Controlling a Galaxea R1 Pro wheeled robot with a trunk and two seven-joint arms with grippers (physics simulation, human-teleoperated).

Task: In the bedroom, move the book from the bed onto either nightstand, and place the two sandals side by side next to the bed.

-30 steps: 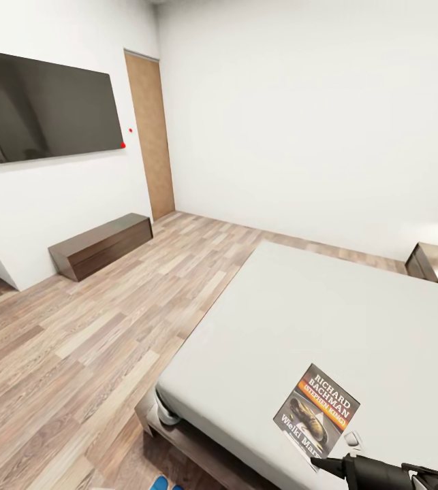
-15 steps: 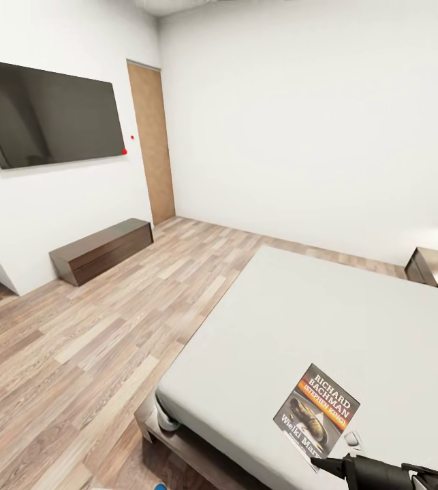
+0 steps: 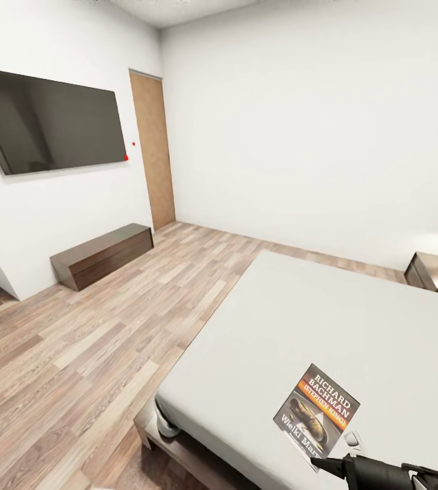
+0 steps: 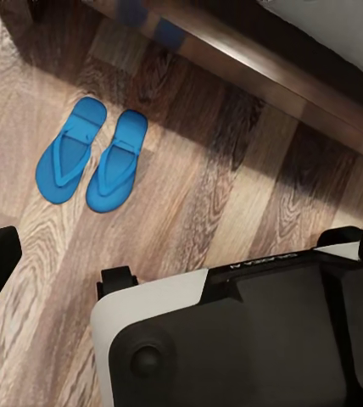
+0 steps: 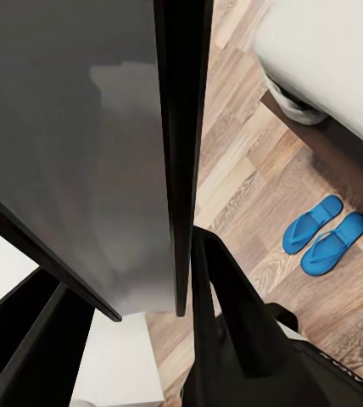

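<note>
Pinching the book (image 3: 317, 412) by its near corner in the right gripper (image 3: 341, 465), fingers held apart by its thickness, one on each cover. Apparently lifted clear of the bed (image 3: 327, 320) just beyond the fingertips, though hard to judge from the head view. Thin, light, floppy, glossy: likely to sag or slip from a corner pinch, so better gripped deeper, near the spine. Cannot tell the left gripper's state. Well below both wrists, sandals (image 4: 118, 165) side by side on the floor (image 4: 232, 195). Nightstand (image 3: 436, 272) far ahead of the right gripper.
</note>
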